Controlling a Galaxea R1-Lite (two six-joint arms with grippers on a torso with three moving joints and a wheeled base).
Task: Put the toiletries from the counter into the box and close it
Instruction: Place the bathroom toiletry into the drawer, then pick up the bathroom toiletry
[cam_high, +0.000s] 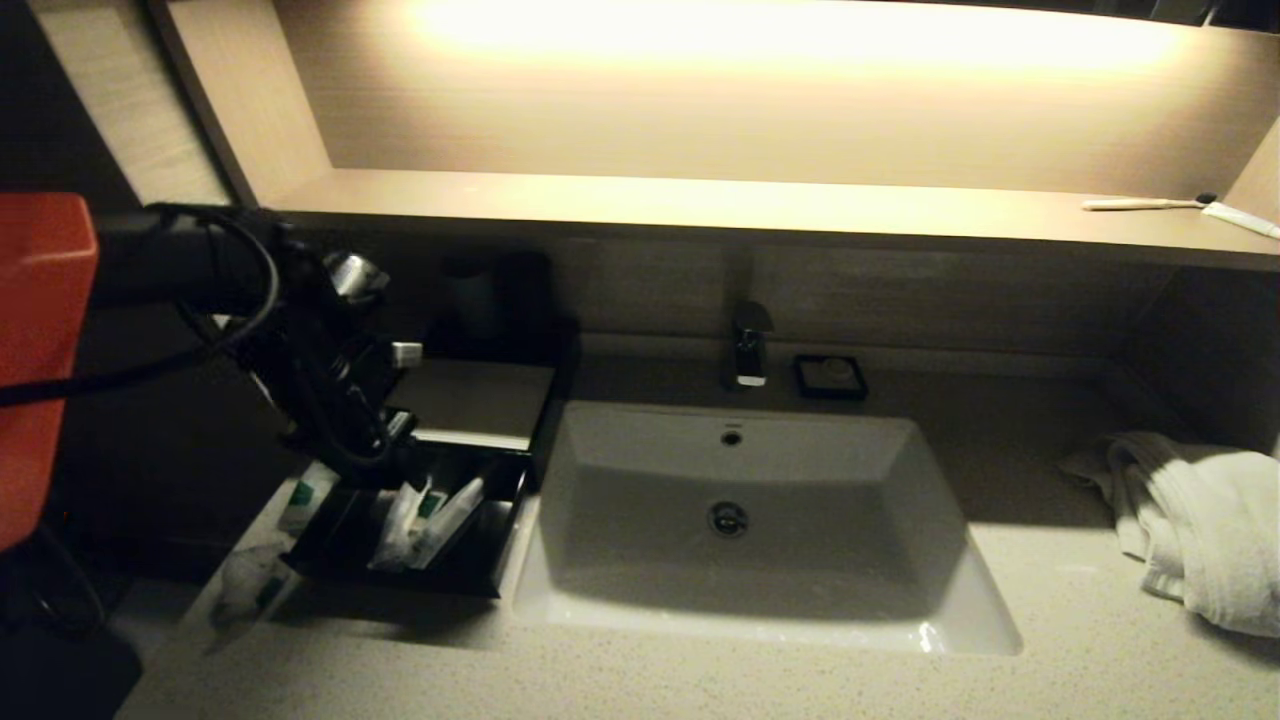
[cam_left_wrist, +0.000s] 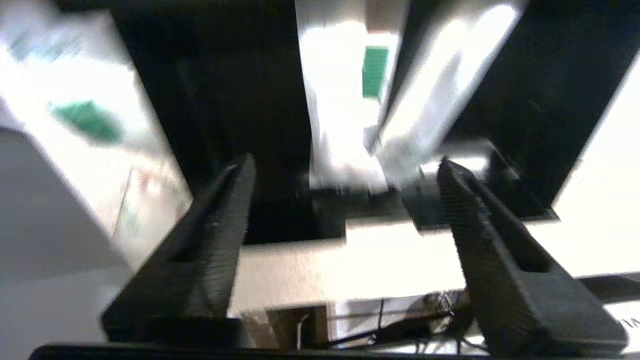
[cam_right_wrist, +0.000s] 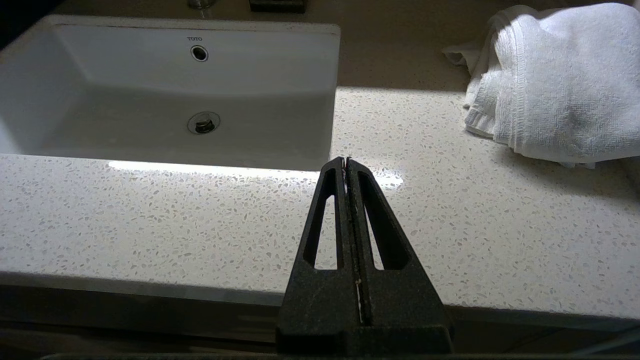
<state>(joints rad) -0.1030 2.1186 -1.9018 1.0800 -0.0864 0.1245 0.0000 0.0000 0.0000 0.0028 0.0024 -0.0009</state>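
The black box (cam_high: 480, 400) stands left of the sink with its front drawer (cam_high: 470, 565) pulled out. Several white sachets and tubes (cam_high: 425, 518) lie in the drawer, also in the left wrist view (cam_left_wrist: 340, 100). A sachet with a green mark (cam_high: 303, 495) lies on the counter (cam_high: 700, 680) just left of the drawer, also in the left wrist view (cam_left_wrist: 85, 120). A clear-wrapped item (cam_high: 248, 582) lies nearer the front. My left gripper (cam_high: 395, 455) (cam_left_wrist: 345, 170) hangs open and empty over the drawer's back edge. My right gripper (cam_right_wrist: 346, 161) is shut and empty above the counter's front edge.
The white sink (cam_high: 740, 500) with faucet (cam_high: 750, 345) fills the middle. A black soap dish (cam_high: 830, 377) sits behind it. A white towel (cam_high: 1200, 520) (cam_right_wrist: 550, 80) lies at right. A bare toothbrush (cam_high: 1140, 204) lies on the lit shelf. A dark cup (cam_high: 480, 290) stands behind the box.
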